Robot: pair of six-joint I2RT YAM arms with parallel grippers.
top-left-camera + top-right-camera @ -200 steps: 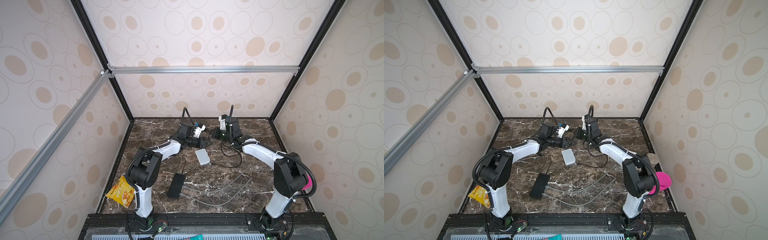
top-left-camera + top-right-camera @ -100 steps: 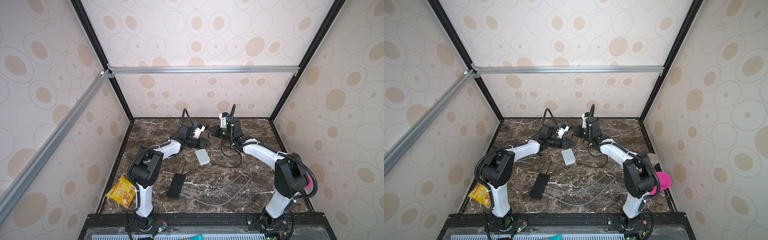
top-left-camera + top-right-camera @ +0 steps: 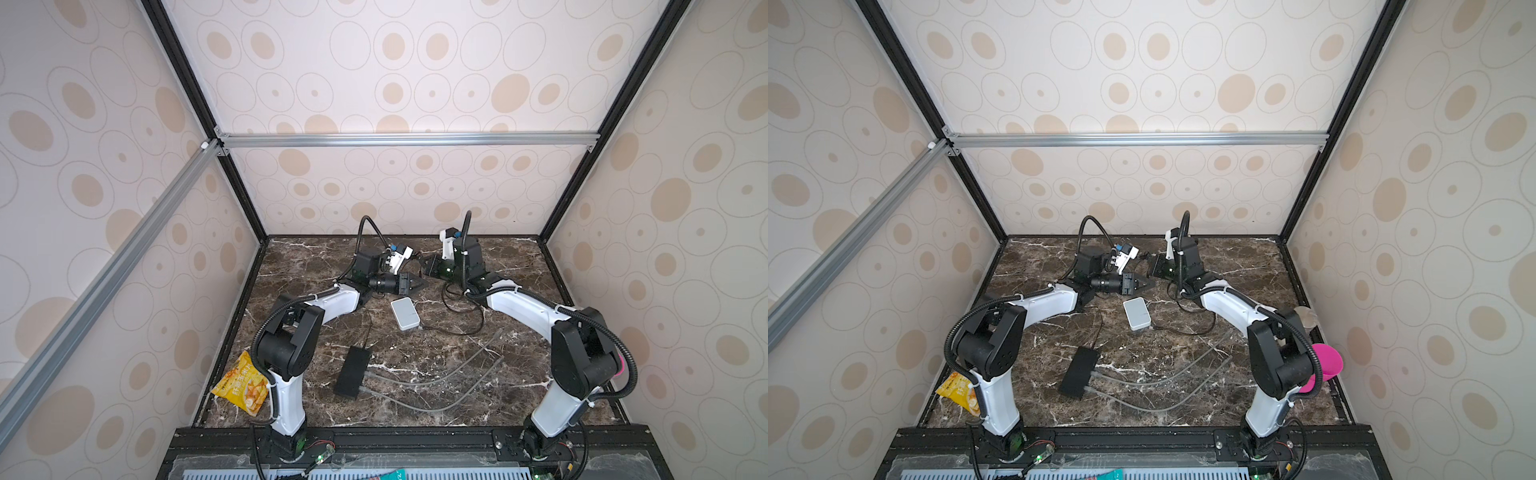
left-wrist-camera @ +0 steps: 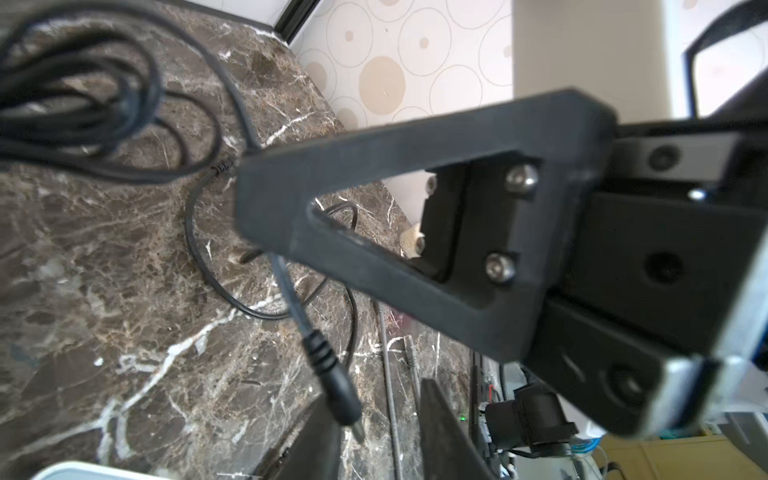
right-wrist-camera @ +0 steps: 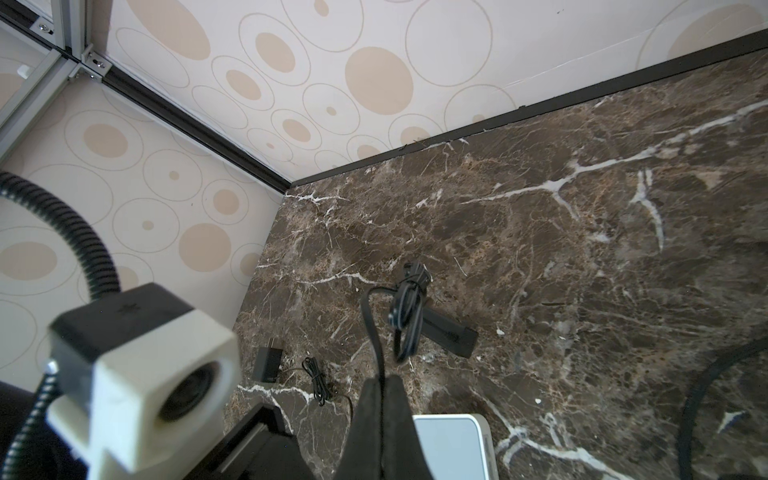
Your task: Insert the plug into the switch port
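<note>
Note plug (image 4: 328, 365) hanging clear of desk (image 3: 519, 257), barrel slanted tip-down, just past left pincer (image 3: 423, 284) tip. See left pincer partly open; cannot tell if it holds cord (image 4: 291, 299). Note right pincer (image 5: 381, 386) clamped on cord farther back. Find white switch (image 3: 404, 313) flat, just nearside of both; judge left pincer nearer plug.

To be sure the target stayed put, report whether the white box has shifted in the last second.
No. The white box lies in the same spot, just beyond the black box with grey cables, in both top views.
</note>
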